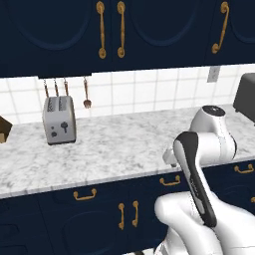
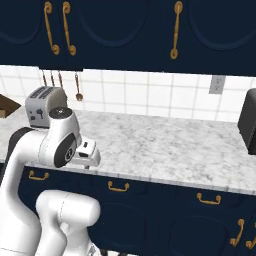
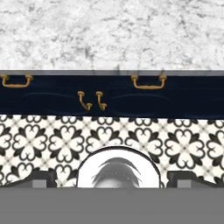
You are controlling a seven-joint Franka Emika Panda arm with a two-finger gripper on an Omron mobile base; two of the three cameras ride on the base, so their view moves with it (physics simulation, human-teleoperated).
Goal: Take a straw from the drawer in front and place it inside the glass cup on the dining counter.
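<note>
My gripper (image 3: 112,179) hangs with its jaws spread wide and empty, pointed down past the marble worktop's (image 1: 114,149) edge at the patterned floor (image 3: 131,140). The drawer (image 3: 148,85) ahead, with its brass pull (image 3: 148,82), sits closed, so the straw is presumably inside, hidden. I judge opening it comes first.

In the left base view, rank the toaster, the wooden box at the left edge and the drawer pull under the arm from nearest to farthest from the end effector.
1. drawer pull, just below the end effector.
2. toaster, back left on the counter.
3. wooden box, far left edge.
</note>
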